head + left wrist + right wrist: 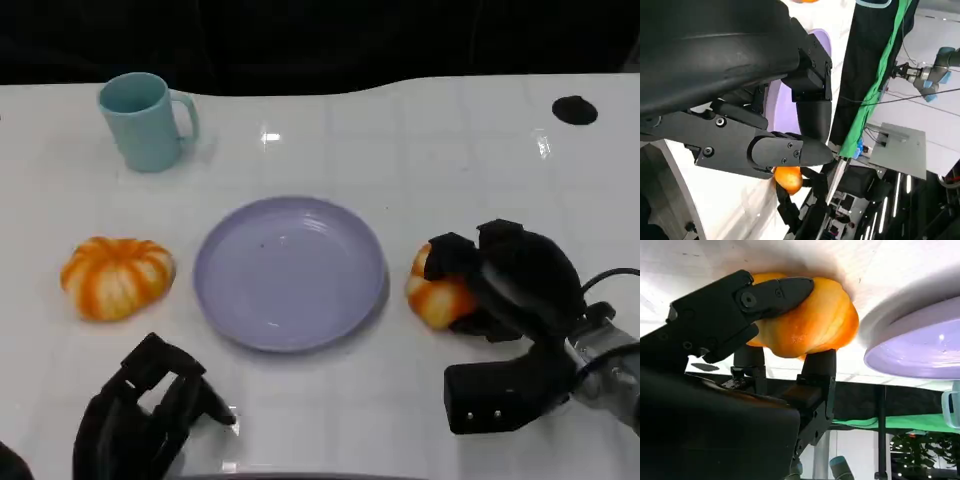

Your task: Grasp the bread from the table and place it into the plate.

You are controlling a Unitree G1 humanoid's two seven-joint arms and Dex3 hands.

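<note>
The orange bread (436, 293) lies on the white table just right of the lilac plate (290, 272). My right hand (515, 280) wraps around it from the right and grips it. In the right wrist view the fingers (775, 292) press on both sides of the bread (810, 322), which still touches the table beside the plate's rim (915, 345). My left hand (150, 410) rests low at the front left with its fingers closed, holding nothing. The left wrist view shows the bread (788, 178) small beyond the left hand's fingers (790, 152).
An orange-and-white striped pumpkin-shaped object (117, 277) sits left of the plate. A teal mug (145, 120) stands at the back left. A dark round spot (574, 110) marks the table at the back right. The table's far edge borders a dark background.
</note>
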